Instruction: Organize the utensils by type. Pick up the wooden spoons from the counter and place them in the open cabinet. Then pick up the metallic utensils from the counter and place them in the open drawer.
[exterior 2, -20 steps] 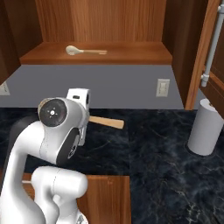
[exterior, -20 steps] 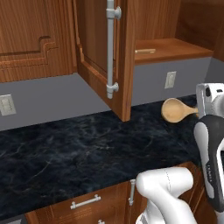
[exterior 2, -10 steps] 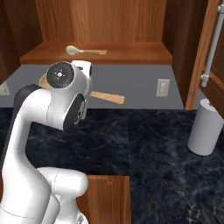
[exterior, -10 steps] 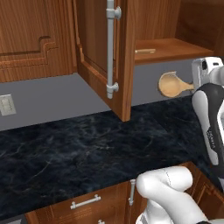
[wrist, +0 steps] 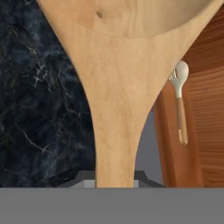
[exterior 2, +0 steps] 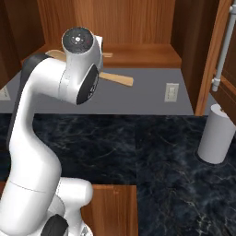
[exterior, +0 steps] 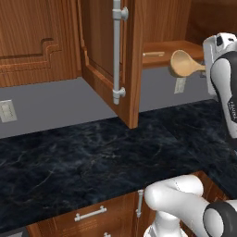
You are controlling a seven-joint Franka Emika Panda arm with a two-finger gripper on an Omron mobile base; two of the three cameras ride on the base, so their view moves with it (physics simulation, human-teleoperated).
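Observation:
My gripper is shut on the handle of a wooden spoon, held level in front of the open cabinet's shelf. The spoon's round bowl points left in the left base view, and its handle end sticks out past the arm in the right base view. In the hand view the wooden spoon rises from between the jaws. A second spoon, with a pale slotted head and a wooden handle, lies on the shelf; this second spoon sits near the shelf's front edge.
The open cabinet door with its long metal handle hangs left of the shelf. A white paper towel roll stands on the dark marble counter at the right. Wall outlets sit under the shelf.
The arm has risen and carried the wooden spoon from just above the counter up to the height of the cabinet shelf. The spoon on the shelf has not moved.

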